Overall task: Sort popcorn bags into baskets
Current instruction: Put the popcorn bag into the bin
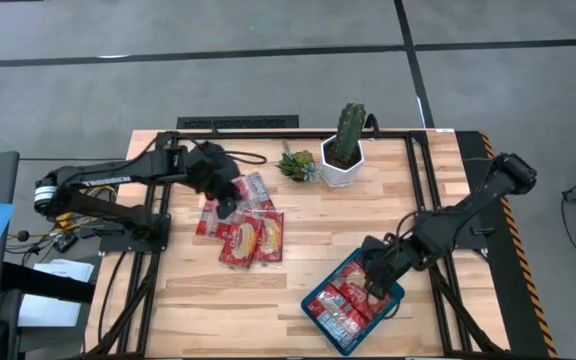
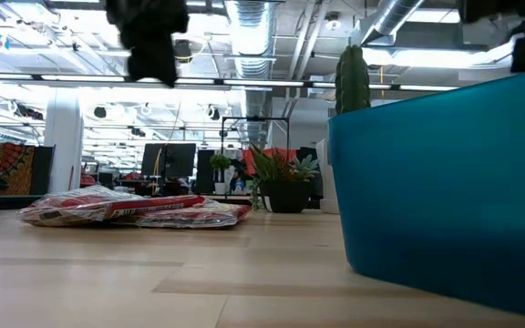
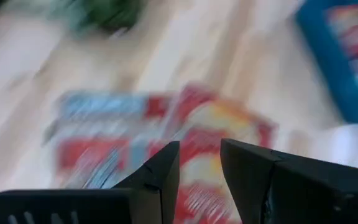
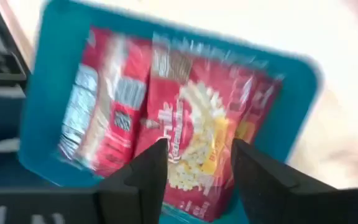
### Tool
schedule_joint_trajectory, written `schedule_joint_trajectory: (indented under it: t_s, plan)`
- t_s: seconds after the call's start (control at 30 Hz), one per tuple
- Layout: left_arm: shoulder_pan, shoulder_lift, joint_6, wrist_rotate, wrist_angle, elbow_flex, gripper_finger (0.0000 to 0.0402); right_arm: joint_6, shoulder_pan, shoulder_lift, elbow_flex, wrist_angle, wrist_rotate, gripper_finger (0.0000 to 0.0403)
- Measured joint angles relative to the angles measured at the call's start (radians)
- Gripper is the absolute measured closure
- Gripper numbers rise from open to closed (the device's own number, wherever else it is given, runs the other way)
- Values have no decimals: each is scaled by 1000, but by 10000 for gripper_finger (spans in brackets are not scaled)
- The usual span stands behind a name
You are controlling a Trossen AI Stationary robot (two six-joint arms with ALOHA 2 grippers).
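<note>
- Over the far-left part of the table (image 1: 308, 250), the left gripper (image 1: 226, 207) hangs above the loose pile of popcorn bags (image 1: 251, 238), its fingers a little apart and holding nothing.
- Directly beneath and slightly nearer than that gripper lie the bags, so the left arm is far closer to them than the right.
- Their long sides seem to run roughly from far to near.
- Down at the near right, the right gripper (image 1: 376, 285) hovers over the blue basket (image 1: 318, 312), fingers spread and empty.
- Several bags already lie flat inside that basket.
</note>
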Motion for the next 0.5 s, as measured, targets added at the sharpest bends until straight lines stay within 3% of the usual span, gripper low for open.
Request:
schedule_joint_trajectory:
  t_s: [0.1,0.27,0.5]
  plan:
    - [1,-33,-29,-82,-68,-21,305,0,-38,-51,41,-56,86,199]
    - [-12,-88,-167,-46,21,-192,326,-59,-167,-85,56,20,250,206]
    - [-84,-120,-387,29,385,-482,354,-207,-392,32,56,230,212,201]
